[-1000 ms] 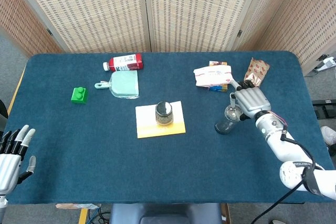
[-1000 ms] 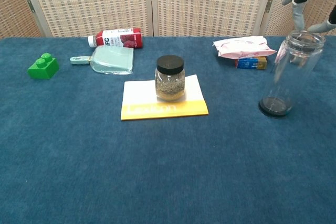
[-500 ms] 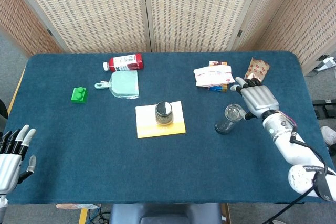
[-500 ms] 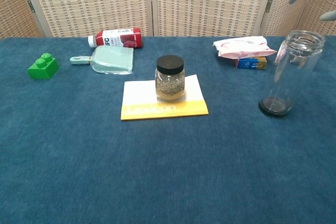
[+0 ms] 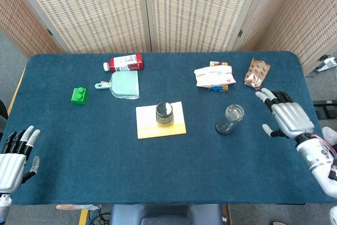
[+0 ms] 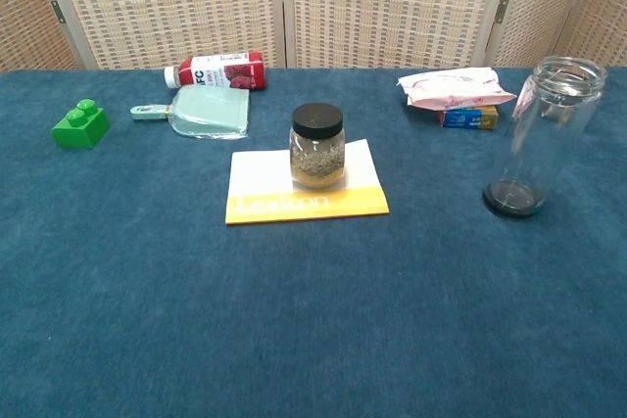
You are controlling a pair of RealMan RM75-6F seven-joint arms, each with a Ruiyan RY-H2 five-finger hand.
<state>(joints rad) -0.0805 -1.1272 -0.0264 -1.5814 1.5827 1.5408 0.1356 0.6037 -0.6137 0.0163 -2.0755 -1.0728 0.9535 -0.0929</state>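
The right robot hand (image 5: pixel 287 119) hovers with fingers spread and nothing in it, over the right side of the desk (image 5: pixel 79 146). Nearest to it is the glass jar (image 5: pixel 230 119), which stands upright and open-topped to its left, apart from it. The left robot hand (image 5: pixel 13 156) is at the near left corner, fingers likewise apart and empty, well away from everything; neither hand shows in the chest view.

The jar (image 6: pixel 542 139) is tall and narrow on a small base, so a sideways brush from the right hand's fingers would likely tip it; being clear glass, it could roll or crack. The snack bag (image 5: pixel 257 72) lies just beyond the hand and could be nudged towards the far edge.

The desk is covered in dark blue felt-like cloth, which should grip bases somewhat. In the middle a lidded seed jar (image 5: pixel 164 113) stands on a yellow-and-white card (image 5: pixel 176 125). Far left lie a red bottle (image 5: pixel 125 62), a pale green scoop (image 5: pixel 122 85) and a green brick (image 5: pixel 79 95); far right, a white packet (image 5: pixel 212 76) on a small box. Woven screens (image 5: pixel 195 9) close off the back.
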